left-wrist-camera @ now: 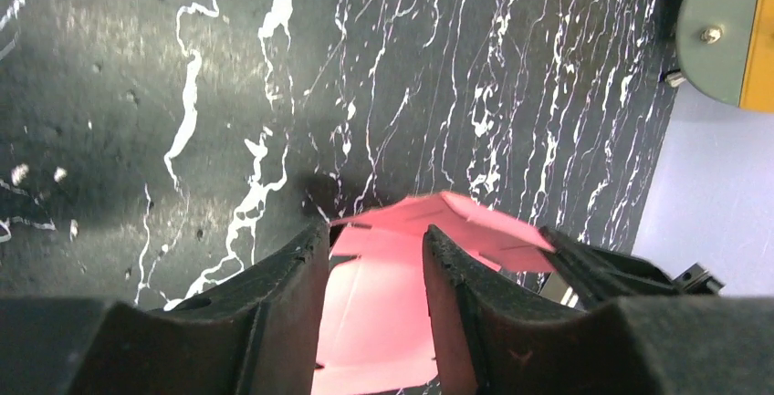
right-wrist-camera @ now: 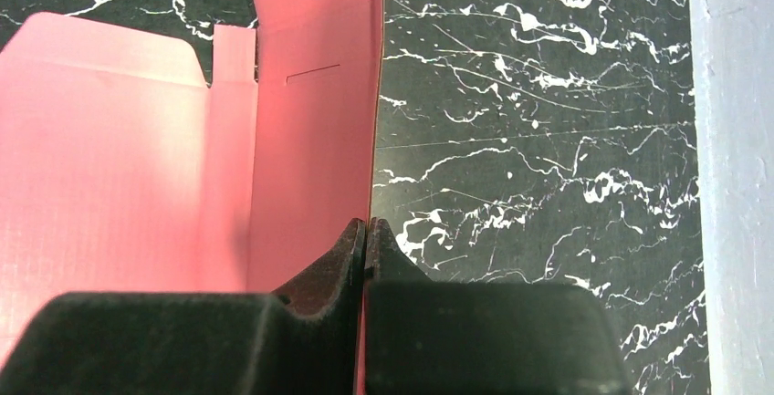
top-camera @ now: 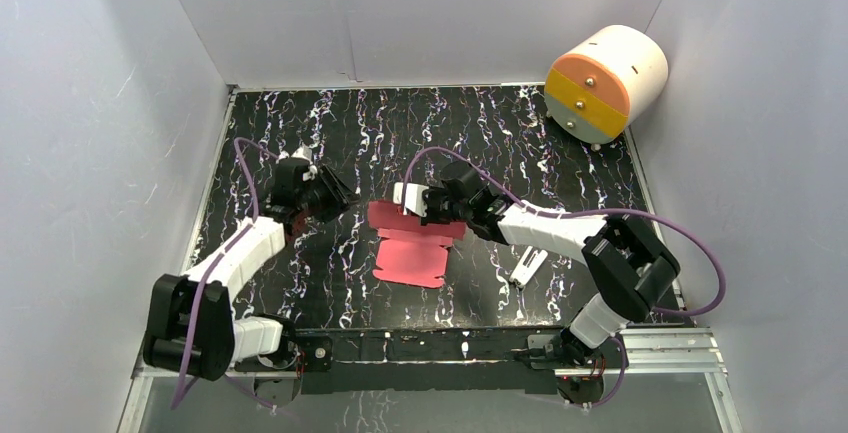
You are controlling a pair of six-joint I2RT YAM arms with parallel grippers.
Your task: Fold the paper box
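Though unseen overhead, paper box point(right-wrist-camera: 119, 167) slit point(right-wrist-camera: 312, 72).

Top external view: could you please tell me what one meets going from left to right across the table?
left gripper → paper box → small white clip → white-and-orange cylinder

the paper box point(top-camera: 412, 253) is a pink-red piece of thin card, mostly an open cut-out rather than a finished box. it sits near the middle of the dark marbled table point(top-camera: 330, 133). the near part lies flat, its edges cut with notches and tabs. the far part is creased and lifted off the surface, one narrow panel with a thin slit standing about upright.
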